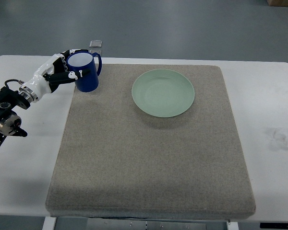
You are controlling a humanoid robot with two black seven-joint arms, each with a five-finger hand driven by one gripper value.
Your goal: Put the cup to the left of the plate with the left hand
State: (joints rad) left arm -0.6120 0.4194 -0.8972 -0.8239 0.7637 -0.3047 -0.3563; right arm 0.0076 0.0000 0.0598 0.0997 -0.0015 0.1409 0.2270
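A dark blue cup (86, 73) with a white inside and a handle on its far right side is held upright above the far left corner of the grey mat (149, 143). My left hand (67, 71) is wrapped around the cup's left side, fingers curled on it. A pale green plate (163, 92) lies on the mat to the right of the cup, about a cup's width of bare mat between them. The right arm is out of view.
The mat lies on a white table (264, 110). A small grey block (96, 44) sits beyond the table's far edge behind the cup. My left forearm (9, 108) lies over the table's left part.
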